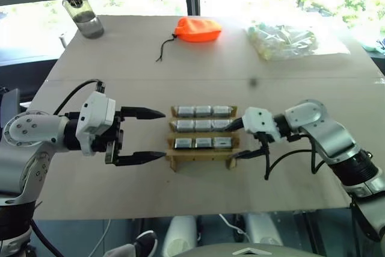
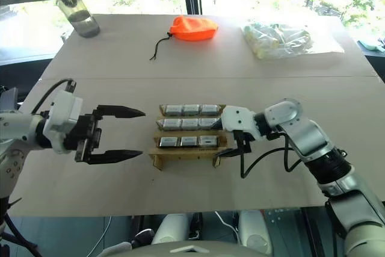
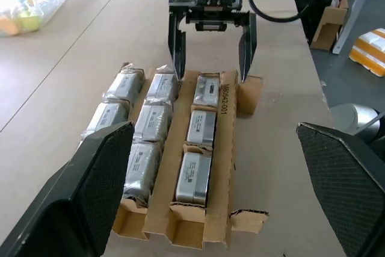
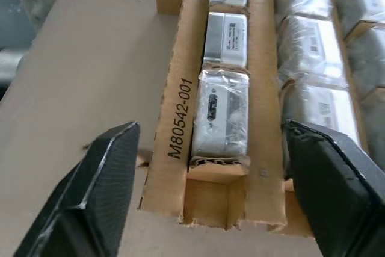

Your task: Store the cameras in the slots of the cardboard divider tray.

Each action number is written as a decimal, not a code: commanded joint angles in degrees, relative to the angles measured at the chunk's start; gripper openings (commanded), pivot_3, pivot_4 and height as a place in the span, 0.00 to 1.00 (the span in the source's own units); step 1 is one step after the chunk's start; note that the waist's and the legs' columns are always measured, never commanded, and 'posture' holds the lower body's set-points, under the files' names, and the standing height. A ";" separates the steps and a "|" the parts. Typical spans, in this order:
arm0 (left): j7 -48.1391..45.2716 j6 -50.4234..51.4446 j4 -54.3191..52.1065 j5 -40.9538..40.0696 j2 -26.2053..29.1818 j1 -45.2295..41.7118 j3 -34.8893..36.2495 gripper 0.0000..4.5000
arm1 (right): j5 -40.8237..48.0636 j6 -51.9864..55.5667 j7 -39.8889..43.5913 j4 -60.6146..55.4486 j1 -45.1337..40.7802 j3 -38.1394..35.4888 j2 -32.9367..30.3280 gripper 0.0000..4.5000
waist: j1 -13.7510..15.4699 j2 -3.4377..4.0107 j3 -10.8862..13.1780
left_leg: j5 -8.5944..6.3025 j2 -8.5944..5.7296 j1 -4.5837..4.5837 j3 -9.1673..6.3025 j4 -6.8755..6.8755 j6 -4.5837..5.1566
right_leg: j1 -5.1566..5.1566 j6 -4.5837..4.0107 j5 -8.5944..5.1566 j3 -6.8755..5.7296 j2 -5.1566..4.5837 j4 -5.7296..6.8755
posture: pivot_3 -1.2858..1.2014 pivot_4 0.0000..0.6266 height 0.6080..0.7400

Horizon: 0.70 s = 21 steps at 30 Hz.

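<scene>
I see nine silver-grey boxy cameras [image 1: 203,126] filling the tan cardboard divider tray [image 1: 201,159], both black-fingered grippers, left [image 1: 144,135] and right [image 3: 212,39], flanking it with jaws apart and empty.

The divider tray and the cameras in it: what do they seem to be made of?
The divider tray looks like plain tan corrugated cardboard, matte: torn, rough edges and a printed code on its wall. The cameras seem silver-grey metal or plastic wrapped in clear film; the wrinkles and glare suggest the wrap, but the body's material stays uncertain.
</scene>
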 commanded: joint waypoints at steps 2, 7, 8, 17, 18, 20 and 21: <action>1.06 0.50 -2.07 -0.88 0.22 1.77 2.14 1.00 | 6.82 4.91 -1.41 -6.48 2.68 -7.85 -2.11 0.87 | 0.06 -0.01 0.00 | 0.00 0.00 -0.01 0.00 0.00 0.00 | 0.00 0.00 0.00 0.00 -0.01 -0.01 | 0.52 0.24 1.00; 2.24 0.16 -1.85 -0.40 -0.81 5.16 3.24 1.00 | 12.63 9.88 -6.86 -12.13 6.40 -13.06 -0.33 0.87 | -0.15 0.00 0.00 | 0.00 0.01 0.02 0.01 -0.01 0.00 | -0.01 0.00 0.00 0.02 0.00 0.02 | 0.52 0.24 1.00; 2.54 0.08 -1.79 -0.16 -0.84 5.26 2.98 1.00 | 12.91 10.44 -6.98 -13.34 7.02 -12.37 -0.24 0.87 | -0.14 0.00 0.00 | 0.00 0.02 0.03 0.01 -0.01 0.00 | 0.00 0.00 0.00 0.02 0.00 0.03 | 0.52 0.24 1.00; 2.35 -0.12 -1.18 -0.24 -0.43 3.41 2.15 1.00 | 7.72 7.39 -6.85 -11.95 8.85 -2.85 1.90 0.87 | -0.07 -0.01 -0.01 | 0.00 -0.01 0.03 0.03 0.02 0.00 | 0.00 0.00 0.00 0.04 -0.01 0.03 | 0.52 0.24 1.00; 2.31 -0.16 -1.21 -0.21 -0.41 3.45 2.22 1.00 | 6.85 6.66 -6.74 -11.43 8.92 -2.11 1.77 0.87 | -0.07 -0.01 -0.01 | 0.00 -0.01 0.02 0.03 0.02 0.00 | 0.00 0.00 0.00 0.03 -0.01 0.01 | 0.52 0.24 1.00; 2.41 -0.05 -1.54 -0.27 -0.38 3.72 2.52 1.00 | 3.42 5.96 -7.61 -10.10 8.49 -0.05 1.04 0.87 | -0.08 -0.01 -0.01 | 0.00 -0.01 0.01 0.03 0.02 0.00 | 0.00 0.00 -0.01 0.03 -0.01 0.01 | 0.52 0.24 1.00; 2.47 -0.02 -1.66 -0.30 -0.39 3.84 2.67 1.00 | 1.78 5.73 -7.55 -9.67 8.27 0.98 0.24 0.87 | -0.08 -0.01 -0.01 | 0.00 -0.01 0.01 0.02 0.01 0.00 | 0.00 0.00 -0.01 0.03 -0.01 0.01 | 0.52 0.24 1.00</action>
